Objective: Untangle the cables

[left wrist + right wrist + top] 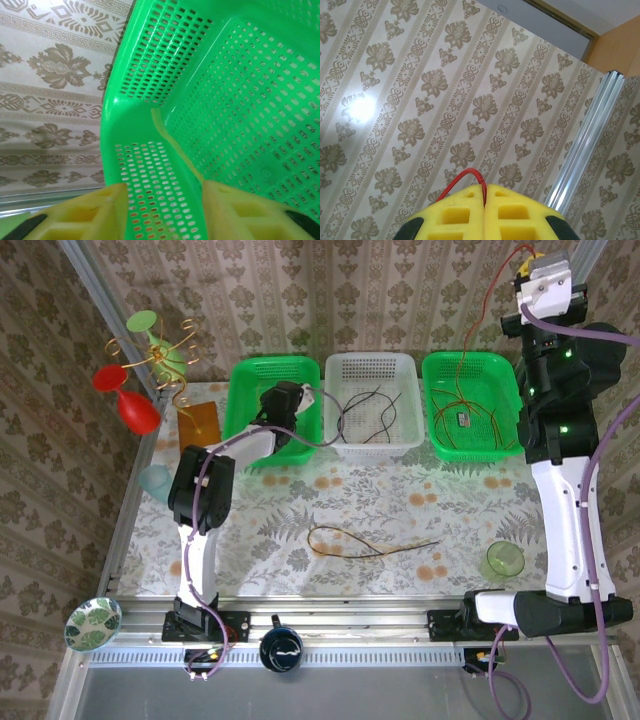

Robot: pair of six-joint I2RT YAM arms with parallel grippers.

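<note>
Fingers (pixel 95 212) of yellow foam on the left gripper (pixel 162 195) stand apart, released, over the inside of the left green perforated plastic basket (pixel 240 100). A thin yellow-olive cable (pixel 172 142) lies along that basket's corner, its near end just beside one finger; whether it touches cannot be told. From above, this gripper (pixel 283 400) hangs inside the same basket (pixel 245 375).

The right gripper (pixel 535 265) sits high at the far right. Its fingers (pixel 465 215) are clenched on a thin red-orange cable (pixel 462 176) that loops out from between them. The cable (pixel 468 340) hangs down into the right green perforated basket (pixel 440 445), where a tangle of red-orange and olive strands (pixel 470 420) lies in loose loops.

Two thin black cables (pixel 375 410) lie in the white perforated basket (pixel 370 365), which stands between the two green ones. A dark olive cable (pixel 360 542) lies in a long flat loop on the floral tablecloth (pixel 400 500), well apart from the baskets.
</note>
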